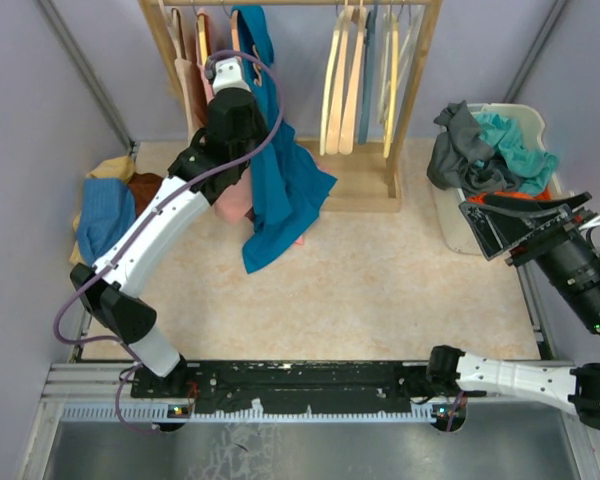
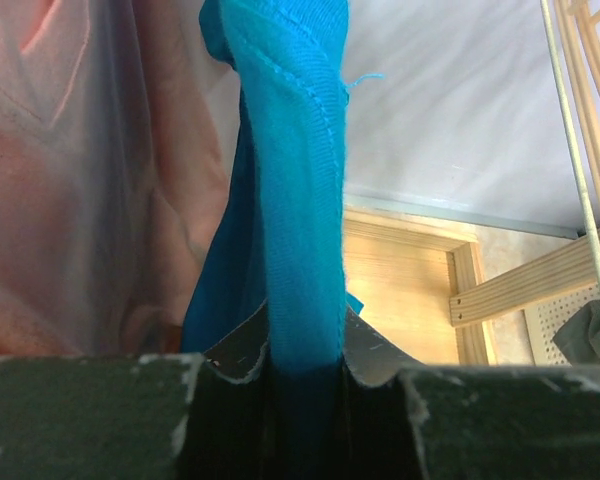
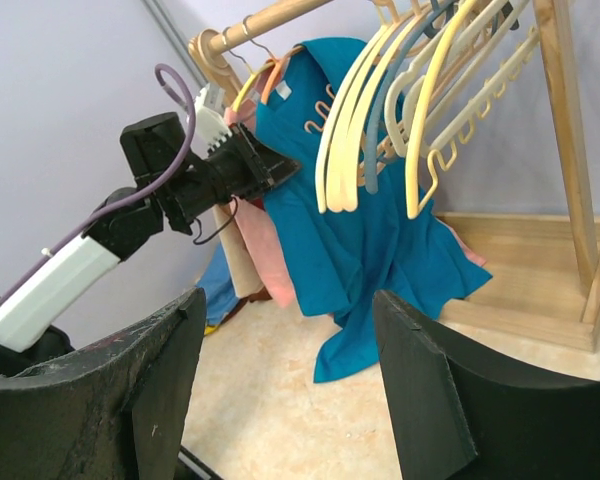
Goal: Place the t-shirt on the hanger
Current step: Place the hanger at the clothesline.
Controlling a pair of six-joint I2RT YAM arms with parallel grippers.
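Observation:
The teal-blue t-shirt [image 1: 280, 175] hangs from the left end of the wooden rack, its hem trailing on the floor. In the right wrist view the t-shirt [image 3: 370, 240] is draped over the orange-tan hanger [image 3: 280, 63], with the white neck label and part of the wavy bar showing near the top. My left gripper [image 1: 223, 75] is raised at the rack and shut on a fold of the t-shirt [image 2: 295, 200]; the cloth runs up from between my fingertips [image 2: 302, 350]. My right gripper [image 3: 290, 320] is open and empty, held away at the right [image 1: 500, 225].
A pink garment [image 1: 235, 200] hangs beside the t-shirt. Several cream hangers [image 1: 345, 80] hang on the rack's right half. A basket [image 1: 535, 125] holds grey and turquoise clothes. A mid-blue cloth [image 1: 105, 215] lies in a pile at the left wall.

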